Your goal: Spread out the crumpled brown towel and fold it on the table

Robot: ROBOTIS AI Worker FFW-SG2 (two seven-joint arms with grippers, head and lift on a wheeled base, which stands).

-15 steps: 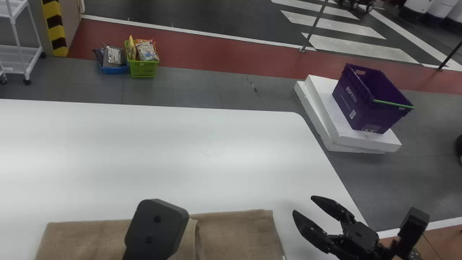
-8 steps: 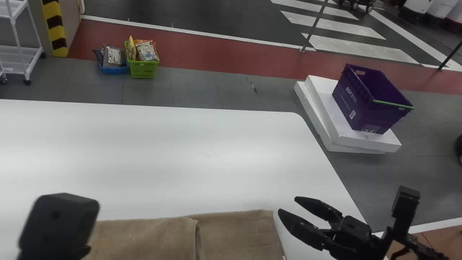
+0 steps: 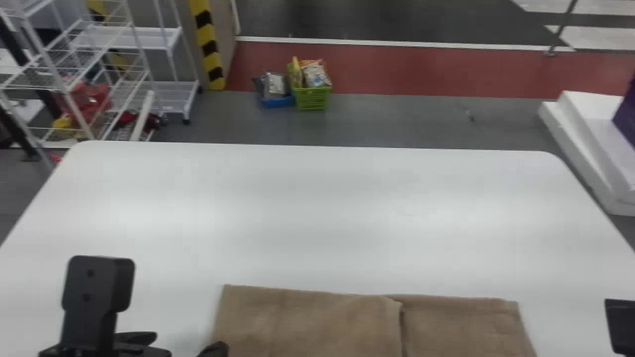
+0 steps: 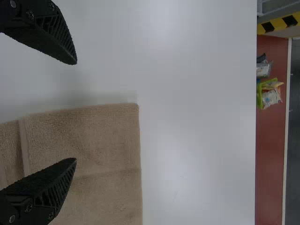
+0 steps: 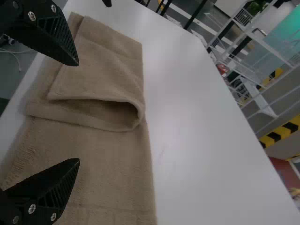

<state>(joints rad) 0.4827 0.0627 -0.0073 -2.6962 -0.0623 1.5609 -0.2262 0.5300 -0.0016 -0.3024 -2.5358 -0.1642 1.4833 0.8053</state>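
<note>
From here, the brown towel (image 3: pixel 317 322) stretches lengthwise left to right on the table (image 3: pixel 317 213), from beside the left gripper's (image 3: pixel 191 342) parted fingers toward the right gripper's (image 3: pixel 620 325). Those stand apart too, both pairs empty.

White shelves (image 3: pixel 126 38), a green basket (image 3: pixel 312 100) and a blue tray (image 3: pixel 278 102) stood beyond; something purple (image 3: pixel 627 119), perhaps a crate, topped white slabs (image 3: pixel 588 144)

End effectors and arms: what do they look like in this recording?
The left end effector and right end effector are matching black units. Each has two wedge-like fingers tapering to a point, with slatted sides and silver screws near the base. In the head view, the black left arm carries a boxy housing with two small round dark spots.
</note>
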